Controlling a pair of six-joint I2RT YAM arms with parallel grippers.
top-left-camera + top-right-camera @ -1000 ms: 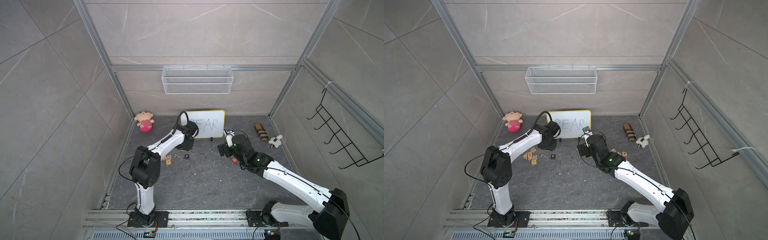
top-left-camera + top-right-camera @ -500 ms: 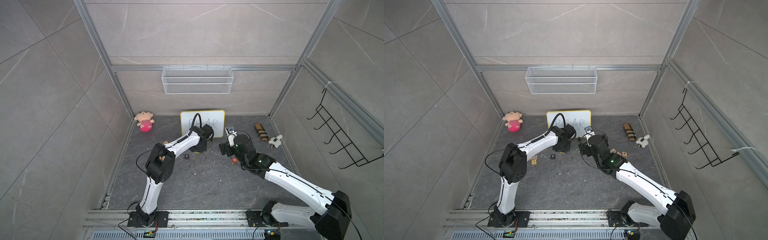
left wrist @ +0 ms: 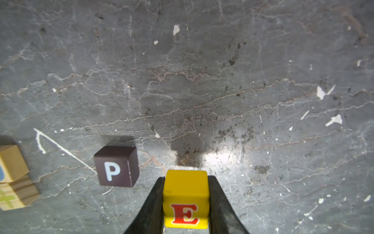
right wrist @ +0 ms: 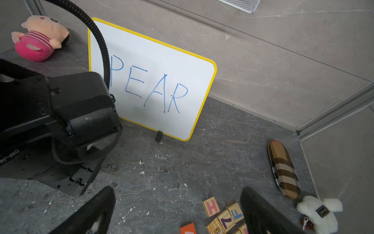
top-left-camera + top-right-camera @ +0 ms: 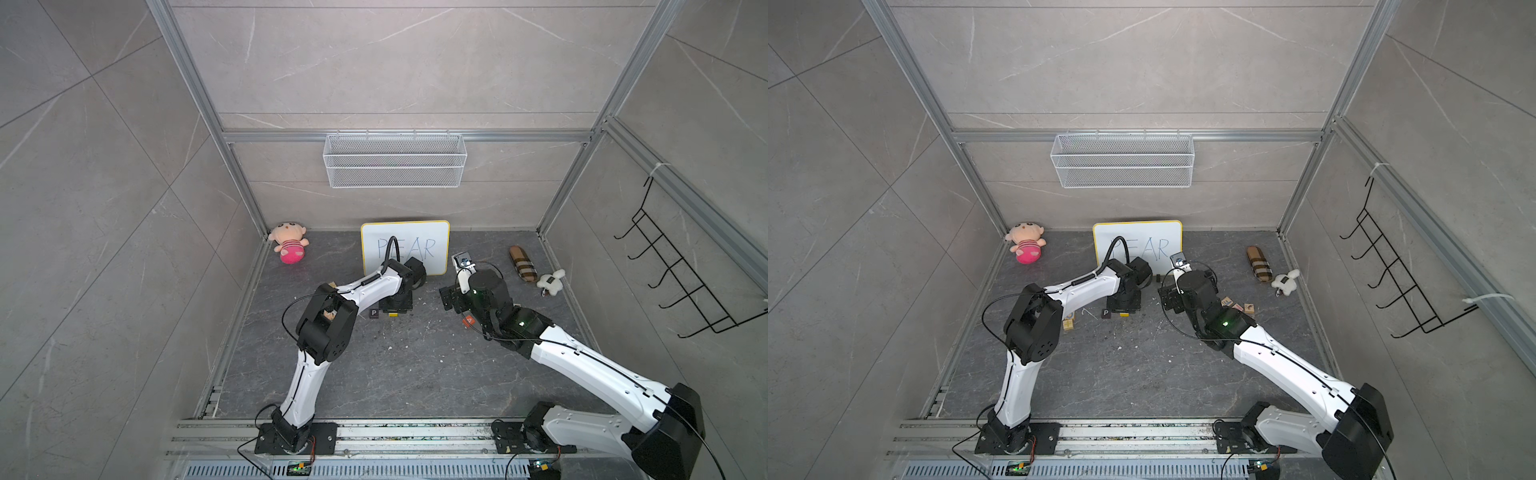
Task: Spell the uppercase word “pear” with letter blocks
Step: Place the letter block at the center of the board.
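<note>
Top views first: two arms, the left arm (image 5: 361, 286) and the right arm (image 5: 582, 361). There's one yellow-framed whiteboard (image 5: 405, 245) with PEAR in blue marker and one white wire basket (image 5: 395, 160) on the back wall (can't tell what's in it). I also count one pink plush doll (image 5: 289, 248), one white plush toy (image 5: 550, 282) and one brown plaid oval case (image 5: 523, 270). One small black cube with a white P (image 5: 374, 313) sits on the grey stone floor (image 5: 415, 374) just beside the left gripper (image 5: 394, 309). One orange-red cube (image 5: 468, 320) lies right by the right arm. Left wrist cam: the jaws are clamped on the yellow cube with a red E (image 3: 185, 199), a finger on each side. The P cube is close but not touching, and two tan wooden blocks (image 3: 12, 164) touch each other further off. Right wrist cam: the right gripper (image 4: 177, 189) is spread wide high over the floor. Four tan blocks with coloured letters (image 4: 225, 219) huddle near one finger, and the orange-red cube is just beside them.
</note>
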